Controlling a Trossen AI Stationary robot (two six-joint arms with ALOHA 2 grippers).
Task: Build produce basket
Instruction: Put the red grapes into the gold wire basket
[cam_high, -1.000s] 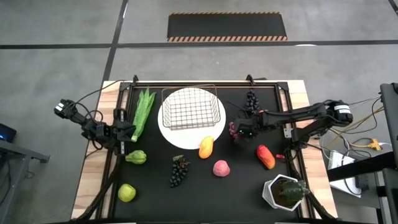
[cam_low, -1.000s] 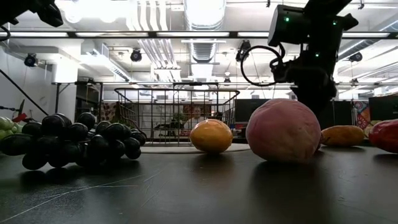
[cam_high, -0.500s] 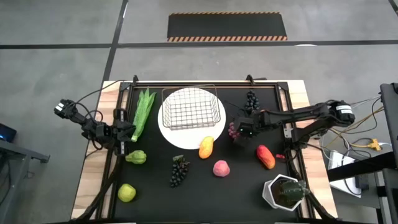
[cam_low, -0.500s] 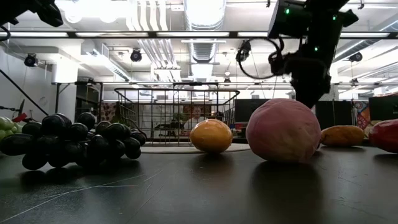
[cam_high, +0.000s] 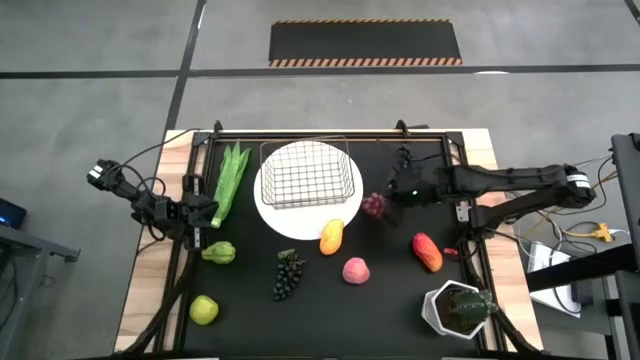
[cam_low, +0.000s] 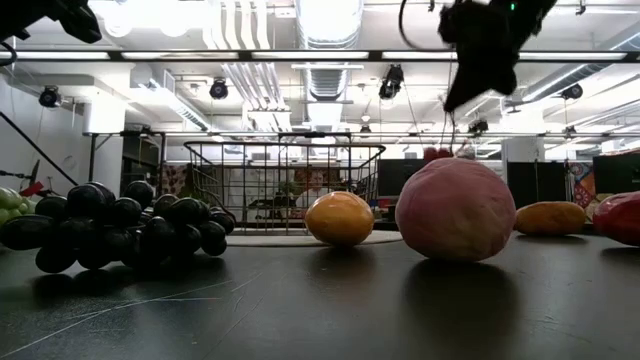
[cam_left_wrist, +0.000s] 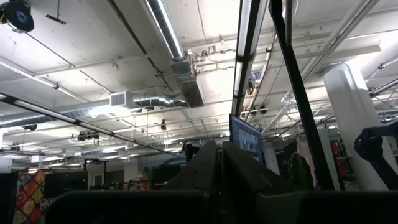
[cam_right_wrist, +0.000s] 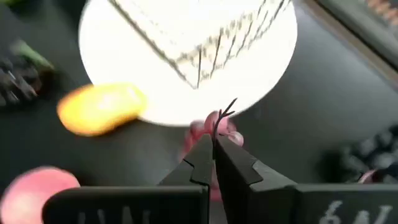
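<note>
Grey concrete floor with a hazard-striped mat.

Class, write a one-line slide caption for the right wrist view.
Right tool shut on the stem of the purple grape bunch, beside the white plate under the basket.

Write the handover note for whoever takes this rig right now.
Right gripper: shut on the stem of the purple grape bunch, lifting it beside the white plate.
Left gripper: shut, parked at the table's left edge.
Basket: empty, sitting on the plate.
Done: nothing in yet.
Left: grapes, mango, peach, dark grapes, pear, apple, leafy stalks, red-orange fruit.
</note>
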